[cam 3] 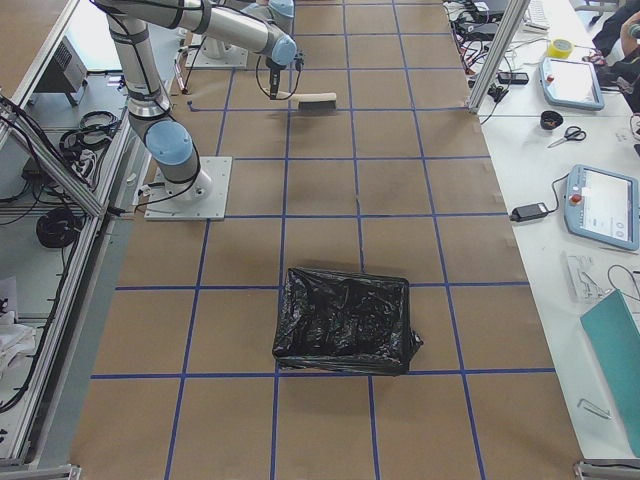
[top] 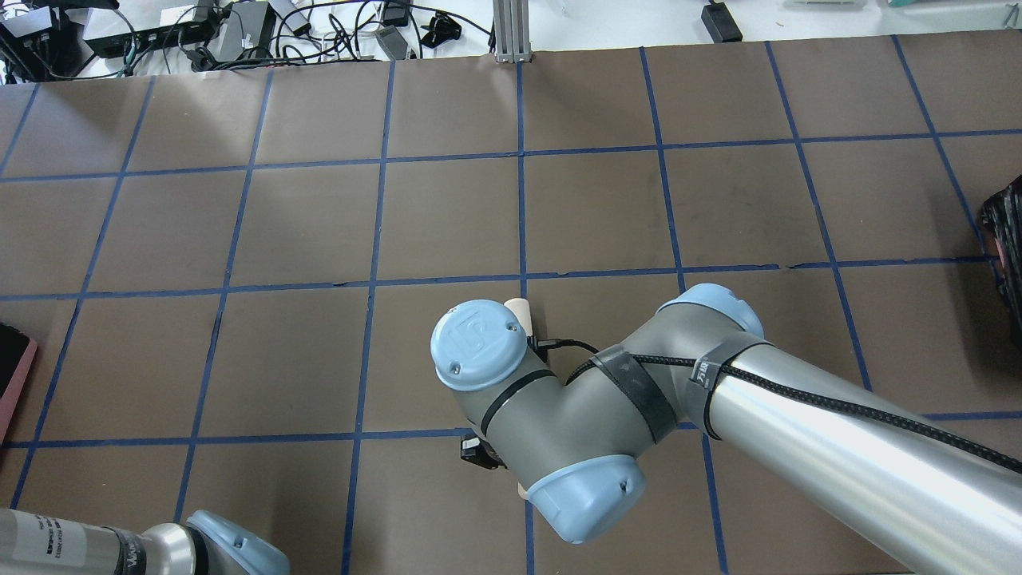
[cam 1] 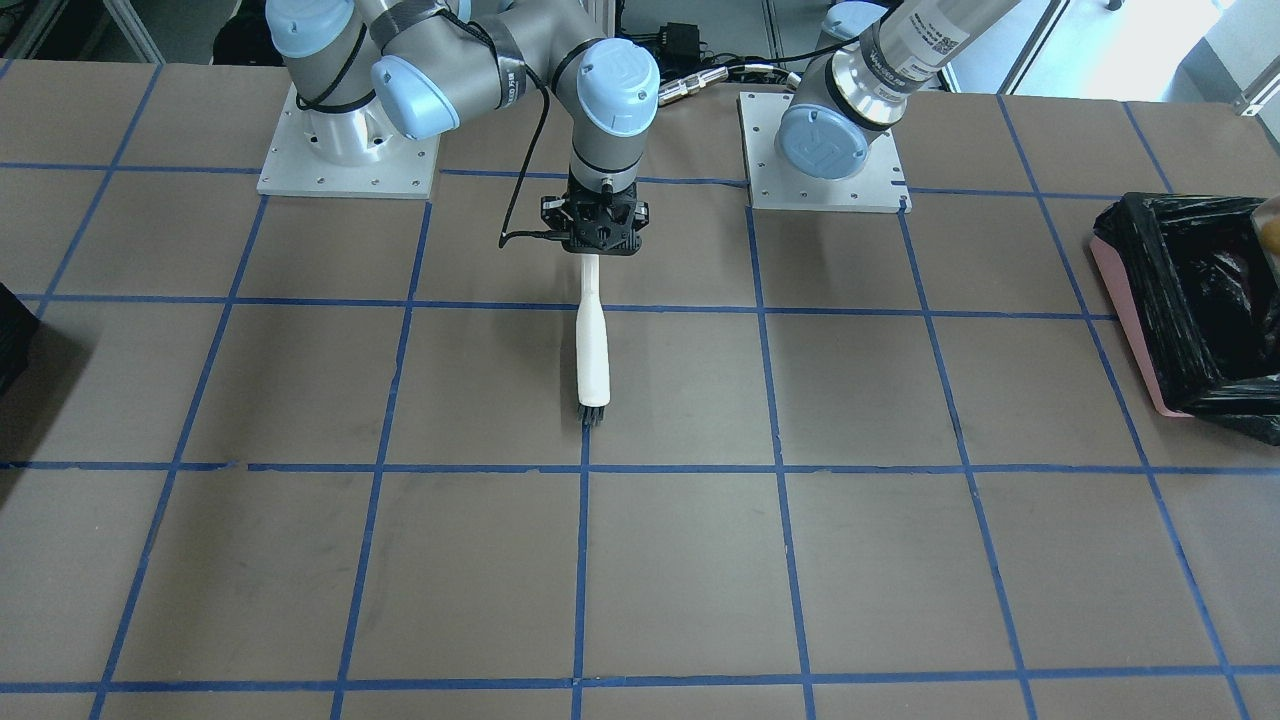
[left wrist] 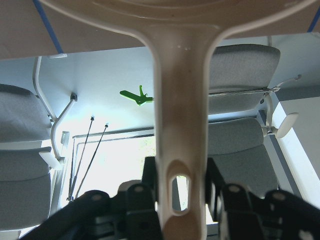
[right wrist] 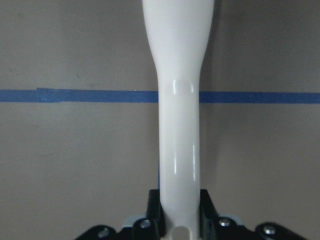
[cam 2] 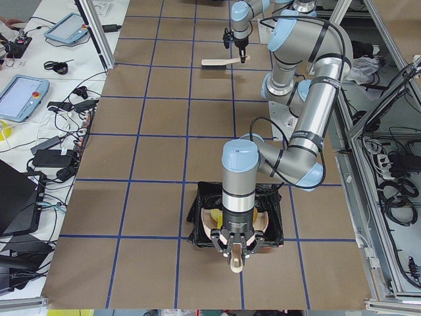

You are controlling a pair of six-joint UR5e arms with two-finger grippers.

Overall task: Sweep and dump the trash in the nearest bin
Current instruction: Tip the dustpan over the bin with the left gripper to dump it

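Note:
My left gripper (cam 2: 235, 253) is shut on the handle of the white dustpan (left wrist: 181, 100) and holds it tilted over the pink bin (cam 1: 1125, 300), which is lined with a black bag (cam 2: 197, 210). A golden-yellow bit (cam 1: 1272, 237) shows above the bin at the front view's right edge; the other trash is hidden. My right gripper (cam 1: 590, 250) is shut on the handle of the white brush (cam 1: 592, 350). The brush points forward over the table's middle, its black bristles (cam 1: 592, 415) by a blue tape line. The right wrist view shows the handle (right wrist: 179, 125) between the jaws.
A second bin, a dark box covered by a black bag (cam 3: 345, 320), stands at the table's other end, on my right. The brown table (cam 1: 680, 560) carries a blue tape grid. Cables and devices (top: 200, 32) lie past the far edge.

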